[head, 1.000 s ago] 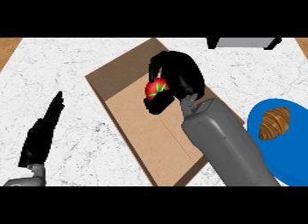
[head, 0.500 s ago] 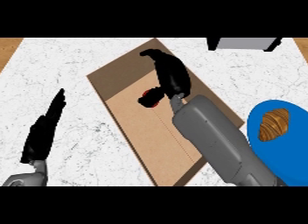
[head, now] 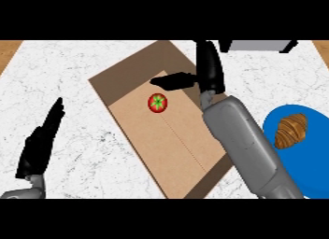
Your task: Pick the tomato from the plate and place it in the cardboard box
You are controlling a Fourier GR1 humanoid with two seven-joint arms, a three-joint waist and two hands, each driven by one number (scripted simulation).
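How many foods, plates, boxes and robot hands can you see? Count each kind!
Foods: 2, tomato and croissant
Plates: 1, blue plate
Boxes: 1, cardboard box
Robot hands: 2, left robot hand and right robot hand
Total: 6

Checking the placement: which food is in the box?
The red tomato, inside the box; the brown croissant is on the blue plate.

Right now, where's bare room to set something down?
Bare marble counter between left hand and cardboard box; also the box floor on the near side of the tomato. Crowded right: right hand, its forearm, blue plate with croissant.
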